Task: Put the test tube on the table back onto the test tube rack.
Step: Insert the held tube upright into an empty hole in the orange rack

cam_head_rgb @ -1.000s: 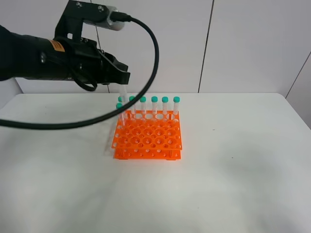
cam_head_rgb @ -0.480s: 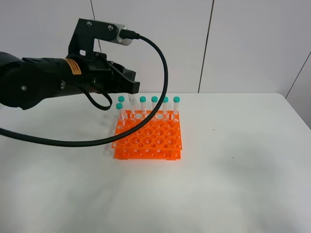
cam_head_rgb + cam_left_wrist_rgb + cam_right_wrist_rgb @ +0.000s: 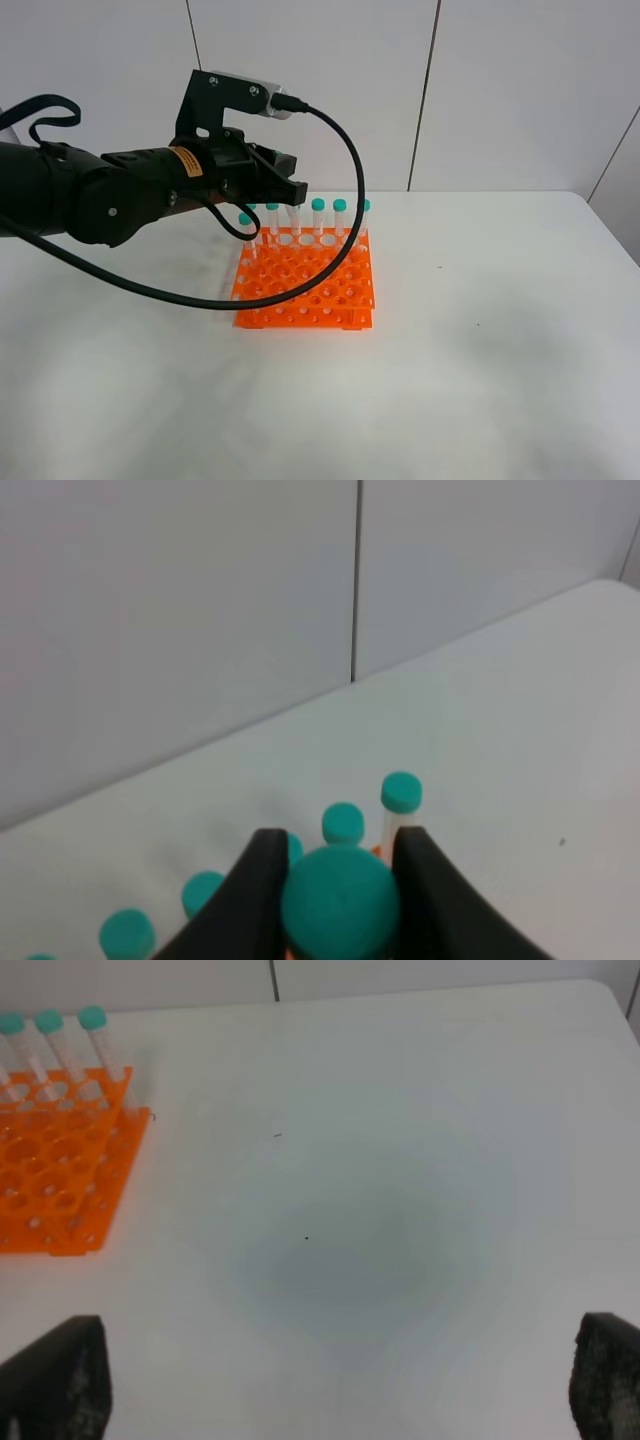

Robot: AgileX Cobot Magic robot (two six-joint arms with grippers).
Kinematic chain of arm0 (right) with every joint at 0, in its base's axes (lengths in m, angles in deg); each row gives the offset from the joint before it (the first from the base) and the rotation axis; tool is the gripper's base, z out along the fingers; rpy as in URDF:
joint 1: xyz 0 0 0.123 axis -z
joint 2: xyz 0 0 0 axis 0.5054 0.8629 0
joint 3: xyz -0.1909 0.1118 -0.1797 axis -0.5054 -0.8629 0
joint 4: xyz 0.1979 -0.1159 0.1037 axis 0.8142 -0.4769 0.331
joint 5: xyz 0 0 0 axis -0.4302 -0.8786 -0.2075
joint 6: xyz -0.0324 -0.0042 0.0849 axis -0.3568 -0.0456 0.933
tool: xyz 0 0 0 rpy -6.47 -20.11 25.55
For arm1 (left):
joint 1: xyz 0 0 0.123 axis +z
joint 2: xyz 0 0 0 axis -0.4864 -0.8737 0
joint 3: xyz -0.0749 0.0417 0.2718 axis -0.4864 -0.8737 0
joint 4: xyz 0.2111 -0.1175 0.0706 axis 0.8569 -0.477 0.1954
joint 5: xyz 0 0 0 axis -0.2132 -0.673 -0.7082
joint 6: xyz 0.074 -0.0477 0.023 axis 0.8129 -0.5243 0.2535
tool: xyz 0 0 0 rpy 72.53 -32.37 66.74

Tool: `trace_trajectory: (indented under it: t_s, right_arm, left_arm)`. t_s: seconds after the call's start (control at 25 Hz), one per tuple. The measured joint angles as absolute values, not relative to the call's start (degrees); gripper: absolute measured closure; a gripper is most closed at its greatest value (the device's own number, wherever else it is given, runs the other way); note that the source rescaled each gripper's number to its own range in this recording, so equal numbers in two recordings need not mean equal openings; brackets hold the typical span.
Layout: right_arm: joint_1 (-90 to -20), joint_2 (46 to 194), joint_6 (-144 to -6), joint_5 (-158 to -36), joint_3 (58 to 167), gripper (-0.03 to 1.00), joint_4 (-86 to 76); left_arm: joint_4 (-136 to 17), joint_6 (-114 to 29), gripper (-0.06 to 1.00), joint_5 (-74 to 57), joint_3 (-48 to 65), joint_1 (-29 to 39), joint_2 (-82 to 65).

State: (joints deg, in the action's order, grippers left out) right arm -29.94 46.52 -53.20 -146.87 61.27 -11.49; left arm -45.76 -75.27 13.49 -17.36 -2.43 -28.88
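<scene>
Bright orange rack [image 3: 305,280], teal-capped clear tubes [image 3: 318,215], plain white tabletop [image 3: 480,330], black arm [image 3: 90,195] with small orange label [image 3: 185,160], black cable [image 3: 356,165], pale grey wall [image 3: 520,90]

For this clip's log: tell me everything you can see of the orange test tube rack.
The test tube rack is bright orange, plastic-looking, rectangular and two-tiered, with a grid of round holes, most of them empty. It sits flat on the white table. Teal-capped tubes stand upright along its far row. The left gripper hangs over that row's left part, its fingers closed on a test tube; whether that tube already sits in a hole is hidden.
</scene>
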Motion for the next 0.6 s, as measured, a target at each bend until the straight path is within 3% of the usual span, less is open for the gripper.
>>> trace_trajectory:
  t_s: [0.28, 0.6]
  right_arm:
    - [-29.94, 46.52, -53.2, -146.87, 61.27, -0.03, -11.49]
    - [-29.94, 46.52, -53.2, -146.87, 61.27, -0.03, -11.49]
  left_arm:
    - [-45.79, -73.53, 0.94, 12.54, -16.84, 2.49, -33.96]
    - [-45.17, -72.44, 0.94, 2.77, -7.66, 2.75, -39.55]
